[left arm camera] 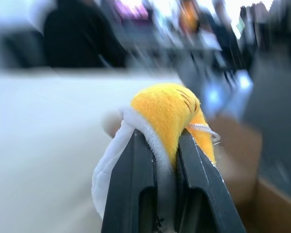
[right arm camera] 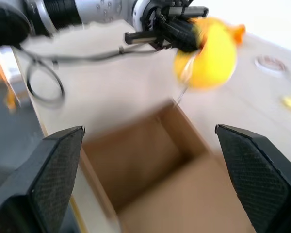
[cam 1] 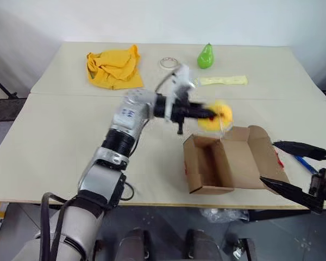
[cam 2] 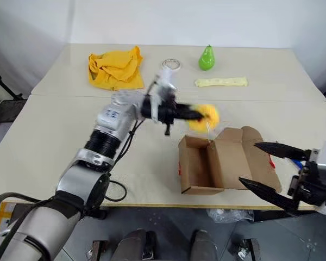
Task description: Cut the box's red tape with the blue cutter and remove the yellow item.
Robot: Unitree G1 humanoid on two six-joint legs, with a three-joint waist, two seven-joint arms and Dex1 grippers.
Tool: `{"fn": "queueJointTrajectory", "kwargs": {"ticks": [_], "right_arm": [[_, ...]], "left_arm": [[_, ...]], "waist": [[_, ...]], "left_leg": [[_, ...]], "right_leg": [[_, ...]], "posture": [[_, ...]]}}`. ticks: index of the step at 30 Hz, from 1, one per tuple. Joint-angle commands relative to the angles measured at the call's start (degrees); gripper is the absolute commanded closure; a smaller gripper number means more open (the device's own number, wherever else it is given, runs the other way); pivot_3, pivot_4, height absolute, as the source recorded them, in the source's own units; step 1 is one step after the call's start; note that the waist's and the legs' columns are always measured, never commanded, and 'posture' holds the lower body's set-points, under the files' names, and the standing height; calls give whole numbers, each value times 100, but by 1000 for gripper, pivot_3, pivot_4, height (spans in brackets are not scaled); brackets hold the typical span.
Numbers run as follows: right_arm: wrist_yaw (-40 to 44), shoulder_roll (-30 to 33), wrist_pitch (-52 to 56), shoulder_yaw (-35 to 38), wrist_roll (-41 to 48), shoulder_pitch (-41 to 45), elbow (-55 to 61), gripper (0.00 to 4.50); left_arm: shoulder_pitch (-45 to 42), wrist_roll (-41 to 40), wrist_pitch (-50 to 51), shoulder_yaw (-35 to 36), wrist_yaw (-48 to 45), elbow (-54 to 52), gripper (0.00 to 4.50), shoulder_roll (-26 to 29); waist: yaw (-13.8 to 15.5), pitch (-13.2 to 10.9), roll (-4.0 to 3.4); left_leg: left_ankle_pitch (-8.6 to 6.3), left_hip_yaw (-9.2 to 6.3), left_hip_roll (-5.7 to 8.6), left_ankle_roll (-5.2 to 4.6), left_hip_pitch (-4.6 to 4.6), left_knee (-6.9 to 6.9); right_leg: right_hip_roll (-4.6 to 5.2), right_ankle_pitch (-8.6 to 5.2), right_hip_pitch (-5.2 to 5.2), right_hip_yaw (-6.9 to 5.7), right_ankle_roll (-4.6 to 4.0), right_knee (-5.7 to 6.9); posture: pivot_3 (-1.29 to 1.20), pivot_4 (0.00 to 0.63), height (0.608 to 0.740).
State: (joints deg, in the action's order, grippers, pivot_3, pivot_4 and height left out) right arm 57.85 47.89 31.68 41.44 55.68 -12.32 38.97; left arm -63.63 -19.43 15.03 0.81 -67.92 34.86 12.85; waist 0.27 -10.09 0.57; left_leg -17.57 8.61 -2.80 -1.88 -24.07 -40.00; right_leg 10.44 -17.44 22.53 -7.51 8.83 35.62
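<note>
Left pincer point(left arm camera: 167, 145) is clamped on the round yellow plush item point(cam 1: 217, 116), held above the opened brown cardboard box point(cam 1: 223, 160). Right pincer point(cam 2: 271, 171) stands apart, empty. Risk — the narrow pinch on soft fabric may slip, dropping it back inside.

The box point(cam 1: 223, 163) sits on the surface point(cam 1: 54, 141) near its front edge, flaps open. The yellow item point(cam 1: 216, 117) is in the air just behind the box, pinched in the left hand point(cam 1: 211, 114). The right hand point(cam 1: 293, 174) hangs beside the box's right flap, with the blue cutter point(cam 1: 305, 163) lying on the table beyond its fingers. Along the far side lie a cloth point(cam 1: 114, 66), a tape roll point(cam 1: 169, 62), a pear point(cam 1: 205, 56) and a strip point(cam 1: 223, 81), left to right.
</note>
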Motion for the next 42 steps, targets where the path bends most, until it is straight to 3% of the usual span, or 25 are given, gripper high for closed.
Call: {"fn": "queueJointTrajectory", "kwargs": {"ticks": [1,5,8,12,20,26,34,37,42], "right_arm": [[-299,-297,-148,-1071,-33,551,110,0],[-87,-771,-746,-2536,-1003,1336,-462,0],[-81,-1063,-1087,-2835,-1287,1714,-962,0],[294,-861,-968,-3009,-1253,1874,-1253,0],[574,-592,-1033,-2746,-1215,2238,-1779,0],[763,-335,-1022,-2400,-1129,2178,-1949,0],[909,-61,-1073,-1759,-1208,1769,-2070,0],[974,89,-1126,-1540,-1334,1514,-2063,0],[1074,203,-1466,-1366,-1640,1390,-2403,0]], "left_arm": [[628,-214,22,866,759,-345,4474,687],[2458,-31,-153,1689,1550,-1412,4474,1745],[3705,-64,-124,1989,1841,-2416,4474,2061],[4849,-430,217,2271,1849,-3109,4474,2217],[4988,-456,-8,2455,2221,-2965,1827,2298],[5317,-1082,700,2719,1582,-3388,22,2968],[6683,-1005,380,3648,904,-3567,22,3807],[7474,-865,19,4261,799,-3554,22,3778],[7918,-852,-188,4378,1134,-3976,22,3396]], "waist": [[-60,0,0],[-201,-2,2],[-133,-10,19],[105,-10,23],[81,-8,25],[-48,-9,25],[-62,-9,23],[-61,-9,23],[-41,-9,22]], "left_leg": [[1,-1,0,1,-1,0],[3,-4,0,6,7,12],[0,-8,4,5,-2,9],[-6,-25,11,-7,-7,-6],[-4,-12,4,2,-2,0],[-4,-3,1,6,-2,9],[-7,14,-2,10,5,21],[-9,20,-3,12,7,29],[-10,22,-5,12,15,33]], "right_leg": [[-1,0,1,-1,0,2],[-5,0,5,3,0,11],[-1,1,7,-3,3,13],[11,3,-4,2,5,12],[1,3,-3,-1,4,5],[-2,2,7,-1,4,7],[0,1,14,2,1,2],[2,-1,16,3,-2,-6],[7,-3,13,4,-6,-11]], "posture": [[0,150,740],[0,150,740],[0,150,740],[0,150,740],[0,150,740],[0,150,740],[0,150,740],[0,150,740],[0,150,740]]}}
